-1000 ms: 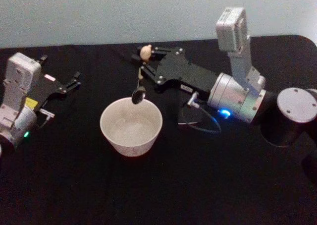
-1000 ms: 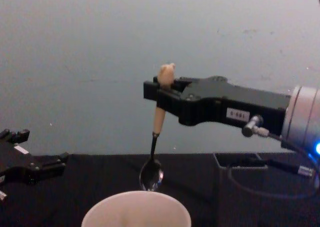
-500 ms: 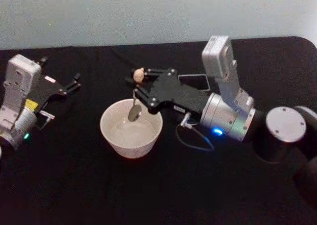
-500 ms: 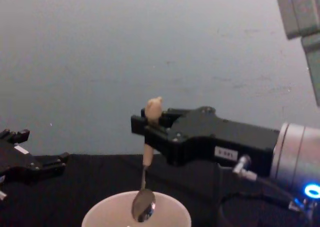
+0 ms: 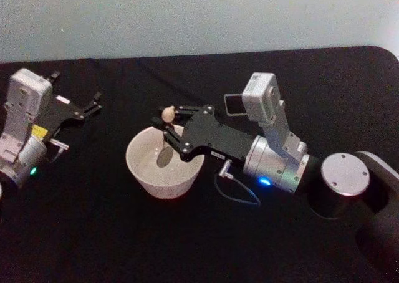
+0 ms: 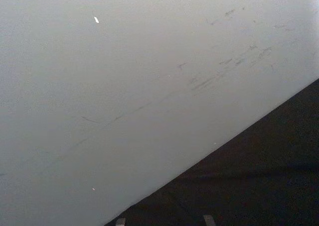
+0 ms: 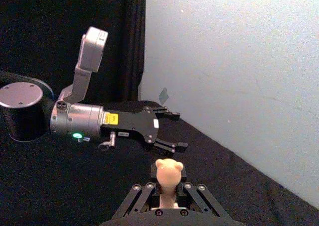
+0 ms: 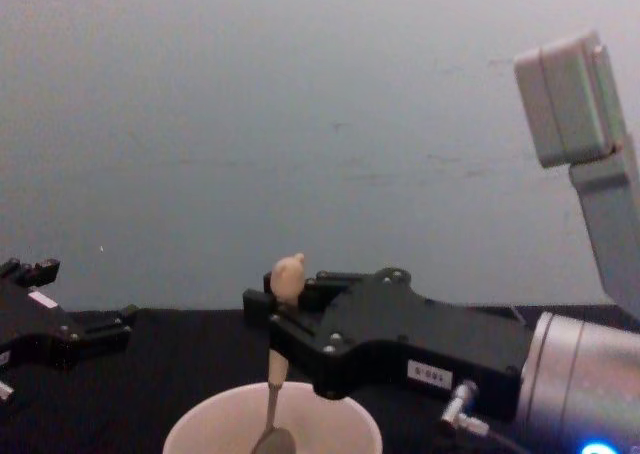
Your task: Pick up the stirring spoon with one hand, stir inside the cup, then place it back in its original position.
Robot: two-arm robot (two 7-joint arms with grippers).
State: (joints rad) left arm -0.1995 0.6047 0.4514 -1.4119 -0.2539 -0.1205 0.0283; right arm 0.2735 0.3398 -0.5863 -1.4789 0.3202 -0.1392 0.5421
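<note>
Right claw [image 5: 167, 130] clenched on the beige handle of the stirring spoon [image 5: 168, 115] just under the bear head, reaching in from 4 o'clock over the 1 o'clock rim of the cup [image 5: 163, 184]. Spoon near upright, metal bowl down inside the cup below the rim; contact with the cup floor cannot be told. Cup stands on the black counter [image 5: 124, 233], dark square-mouthed holder [image 5: 230, 105] at its 2 o'clock, partly hidden behind the right wrist; left claw [image 5: 95, 103] released, fingers spread, parked at the cup's 10 o'clock, well apart.
</note>
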